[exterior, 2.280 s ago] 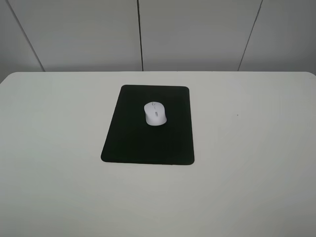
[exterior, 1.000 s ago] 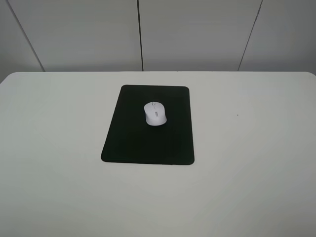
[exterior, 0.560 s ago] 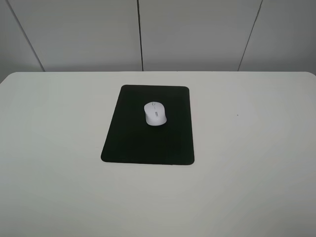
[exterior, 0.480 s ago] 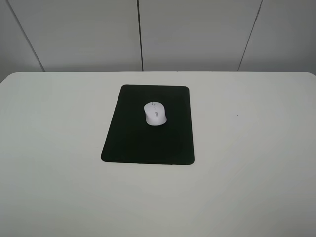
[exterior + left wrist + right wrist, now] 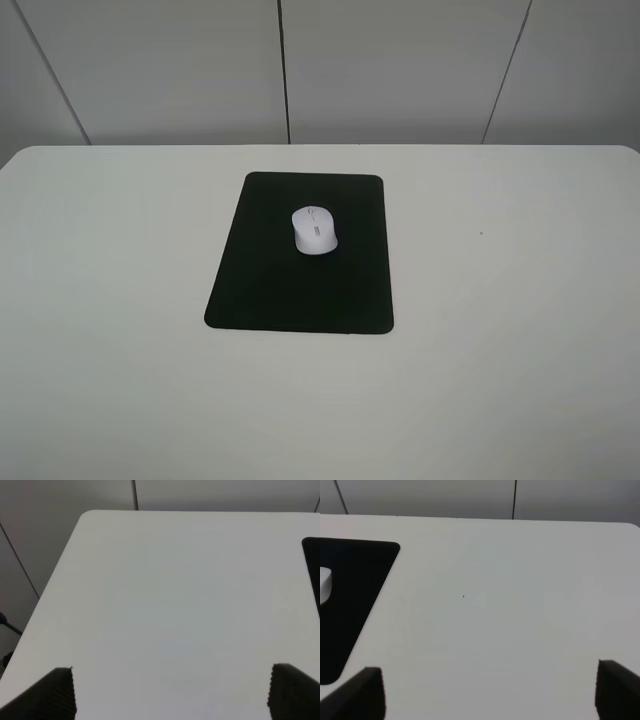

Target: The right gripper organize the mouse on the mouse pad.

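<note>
The mouse (image 5: 314, 230) is sitting on the far half of the mouse pad (image 5: 290, 290), its long axis running along the pad's length and the scroll wheel seemingly facing the far wall. High above the white desk (image 5: 520, 300), the right gripper (image 5: 485, 692) is held wide open, with only its fingertips (image 5: 615, 690) showing. The left gripper (image 5: 170, 692) is likewise spread and empty.

Only my fingertips show. Left hand (image 5: 170, 692): two black, blocky fingertips (image 5: 60, 690) with finely ribbed inner edges. Right hand (image 5: 487, 692): two matching black fingertips (image 5: 615, 687), matte, no markings visible.
</note>
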You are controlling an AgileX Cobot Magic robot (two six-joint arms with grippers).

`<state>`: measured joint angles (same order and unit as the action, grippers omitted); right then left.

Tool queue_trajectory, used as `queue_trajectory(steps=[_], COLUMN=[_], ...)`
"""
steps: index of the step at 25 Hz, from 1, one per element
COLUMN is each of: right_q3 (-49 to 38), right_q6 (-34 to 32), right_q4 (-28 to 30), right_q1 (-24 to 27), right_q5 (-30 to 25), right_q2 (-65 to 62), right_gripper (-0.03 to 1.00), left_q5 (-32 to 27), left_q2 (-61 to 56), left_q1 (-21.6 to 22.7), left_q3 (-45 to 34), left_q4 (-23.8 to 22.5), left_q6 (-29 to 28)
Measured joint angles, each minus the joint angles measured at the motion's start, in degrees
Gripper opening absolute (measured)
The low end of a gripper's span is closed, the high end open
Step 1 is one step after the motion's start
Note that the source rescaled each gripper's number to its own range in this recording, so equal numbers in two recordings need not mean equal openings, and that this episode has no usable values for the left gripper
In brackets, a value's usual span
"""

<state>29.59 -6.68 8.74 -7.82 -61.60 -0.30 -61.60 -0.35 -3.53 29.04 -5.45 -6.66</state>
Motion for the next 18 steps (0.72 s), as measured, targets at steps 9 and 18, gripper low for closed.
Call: queue_trajectory(steps=[9,18], right_q3=[0.0,-0.1], right_q6=[0.0,0.0], right_q4=[-0.1,3.3], right_q1=[0.0,0.0], right_q5=[0.0,0.0], right_q2=[0.0,0.0], right_gripper=[1.00,1.00], left_q5=[0.0,0.0], left_q2=[0.0,0.0], left_q1=[0.0,0.0], left_q3=[0.0,0.0], left_q4=[0.0,0.0], left_q6=[0.0,0.0])
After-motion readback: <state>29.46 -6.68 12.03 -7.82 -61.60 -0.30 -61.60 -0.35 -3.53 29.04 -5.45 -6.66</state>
